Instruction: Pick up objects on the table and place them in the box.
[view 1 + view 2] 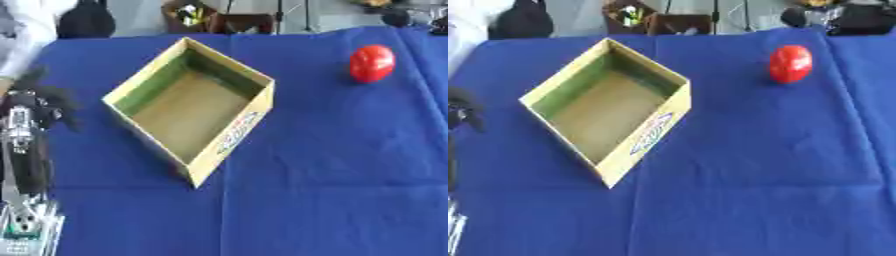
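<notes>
Well right of the left hand's (39, 100) dark fingers, whose state I cannot tell, sits the open yellow cardboard box (229, 77); the round red object (372, 63) lies farther right on the blue-clothed table (350, 175).

A yellow-tan box (229, 139) with blue side lettering and a red object (372, 63) sit on blue cloth (332, 175).

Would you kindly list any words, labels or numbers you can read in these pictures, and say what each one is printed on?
Nothing can be read.
Box: a blue printed mark on its outer front wall, too blurred to make out.
Red object: no text visible.
Blue tablecloth: no text.
</notes>
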